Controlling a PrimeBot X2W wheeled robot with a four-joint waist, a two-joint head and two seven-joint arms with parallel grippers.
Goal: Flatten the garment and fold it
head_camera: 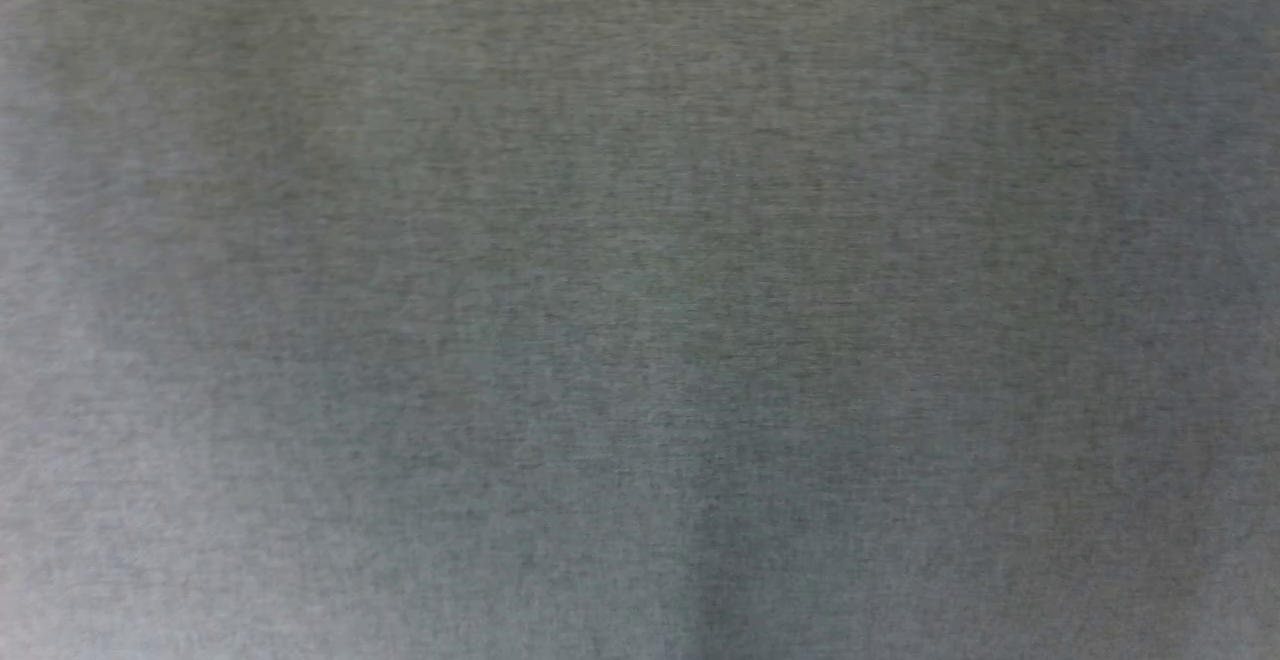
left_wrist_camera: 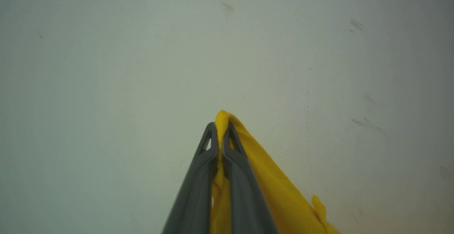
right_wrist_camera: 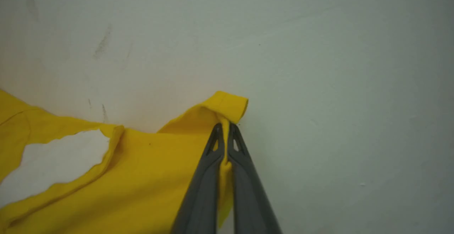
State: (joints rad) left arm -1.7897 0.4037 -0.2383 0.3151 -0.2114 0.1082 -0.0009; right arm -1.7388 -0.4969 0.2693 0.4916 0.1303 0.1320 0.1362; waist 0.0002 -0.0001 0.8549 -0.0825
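In the left wrist view my left gripper is shut on a bunched edge of the bright yellow garment, which trails down to the right over a pale surface. The right wrist view has my right gripper shut on a folded hem corner of the garment. From there the cloth spreads to the left, with a white patch on it. The print on the garment is partly in sight.
A pale grey-white surface with faint dark scuffs lies beyond both grippers. The head view is a blurred grey field with nothing I can make out.
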